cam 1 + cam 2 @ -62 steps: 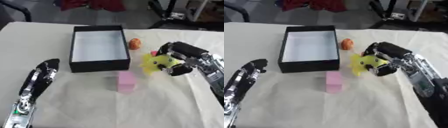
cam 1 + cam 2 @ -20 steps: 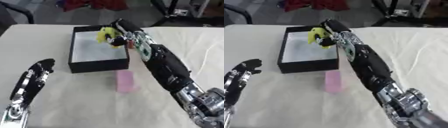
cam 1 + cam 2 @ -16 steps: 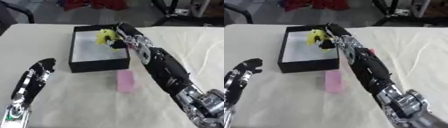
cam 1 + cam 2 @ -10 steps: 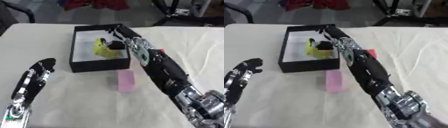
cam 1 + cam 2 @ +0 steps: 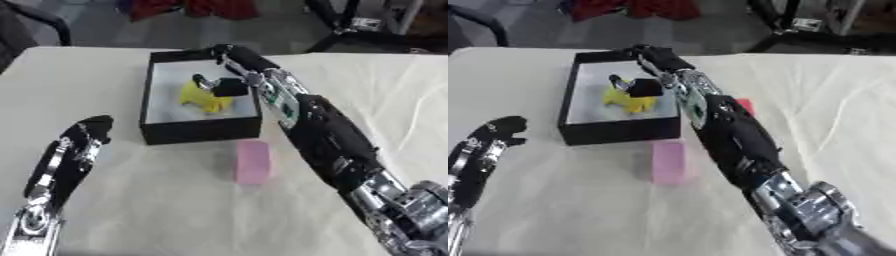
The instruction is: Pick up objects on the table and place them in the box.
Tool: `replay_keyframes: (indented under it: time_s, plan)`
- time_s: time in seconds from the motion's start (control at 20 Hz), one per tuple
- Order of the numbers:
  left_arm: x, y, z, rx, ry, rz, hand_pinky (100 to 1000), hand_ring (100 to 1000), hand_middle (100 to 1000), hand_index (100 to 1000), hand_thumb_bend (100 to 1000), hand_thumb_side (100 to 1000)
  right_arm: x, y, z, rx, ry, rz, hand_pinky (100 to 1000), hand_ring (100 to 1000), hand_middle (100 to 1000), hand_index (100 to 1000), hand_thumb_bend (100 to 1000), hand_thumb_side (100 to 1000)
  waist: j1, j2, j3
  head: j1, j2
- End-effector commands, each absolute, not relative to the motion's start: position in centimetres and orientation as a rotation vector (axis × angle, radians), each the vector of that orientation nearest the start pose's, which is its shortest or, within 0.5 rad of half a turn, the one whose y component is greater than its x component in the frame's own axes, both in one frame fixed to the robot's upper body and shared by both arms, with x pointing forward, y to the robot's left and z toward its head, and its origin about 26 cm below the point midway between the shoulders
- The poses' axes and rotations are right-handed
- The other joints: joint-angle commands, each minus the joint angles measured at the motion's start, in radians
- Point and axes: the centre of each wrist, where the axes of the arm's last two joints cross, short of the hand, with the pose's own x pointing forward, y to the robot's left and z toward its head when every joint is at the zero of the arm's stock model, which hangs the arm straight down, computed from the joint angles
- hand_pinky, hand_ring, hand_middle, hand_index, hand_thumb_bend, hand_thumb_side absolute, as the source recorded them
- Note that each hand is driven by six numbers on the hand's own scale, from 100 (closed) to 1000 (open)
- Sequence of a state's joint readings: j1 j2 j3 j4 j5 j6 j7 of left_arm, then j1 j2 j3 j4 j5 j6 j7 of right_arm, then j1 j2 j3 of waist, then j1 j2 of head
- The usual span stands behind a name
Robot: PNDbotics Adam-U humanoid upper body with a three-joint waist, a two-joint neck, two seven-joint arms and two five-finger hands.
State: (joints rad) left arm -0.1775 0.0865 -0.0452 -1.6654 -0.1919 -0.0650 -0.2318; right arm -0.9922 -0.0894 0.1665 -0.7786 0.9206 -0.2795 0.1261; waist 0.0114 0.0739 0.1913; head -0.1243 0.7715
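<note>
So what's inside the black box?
A yellow toy lies in the black box, with the right hand over it. The arm covers the box's right edge.

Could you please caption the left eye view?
Right hand rises over yellow toy in black box; pink block waits.

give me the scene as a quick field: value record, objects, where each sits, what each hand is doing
box: black box, white inside, on the table
yellow toy: yellow toy lying inside the box
pink block: pink block on the table just in front of the box
right hand: right hand over the box, at the toy; grip unclear
left hand: left hand idle at lower left, fingers slightly bent
</note>
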Motion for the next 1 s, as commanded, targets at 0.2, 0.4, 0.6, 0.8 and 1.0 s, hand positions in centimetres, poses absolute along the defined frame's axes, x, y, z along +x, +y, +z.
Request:
replay_keyframes:
  time_s: [0.2,0.4,0.6,0.8,1.0]
  plan:
    - [31.7,22.9,7.1,0.011,-1.869,-0.52,796,840,765,817,220,743,48.5,-15.0,17.3,-0.582,-1.828,1.383,837,769,814,925,224,791,0.006,-0.001,-0.009,0.008,-0.002]
    - [31.7,23.1,7.0,0.02,-1.864,-0.519,796,840,765,817,220,743,48.9,-17.4,19.0,-0.581,-1.809,1.315,833,760,799,920,213,781,0.003,-0.003,-0.018,0.015,-0.002]
    - [31.6,23.3,7.0,0.029,-1.86,-0.517,796,840,765,818,221,742,49.1,-20.0,19.9,-0.588,-1.789,1.245,830,749,772,909,200,780,0.0,-0.005,-0.026,0.021,-0.002]
    - [31.6,23.4,7.0,0.035,-1.861,-0.515,796,840,765,817,223,741,49.2,-22.9,19.3,-0.571,-1.729,1.173,820,732,744,895,180,795,-0.003,-0.006,-0.03,0.032,-0.002]
    - [31.6,23.5,7.0,0.041,-1.859,-0.514,796,840,765,817,222,742,49.2,-25.5,17.9,-0.555,-1.653,1.096,821,731,741,891,161,814,-0.005,-0.006,-0.035,0.042,-0.002]
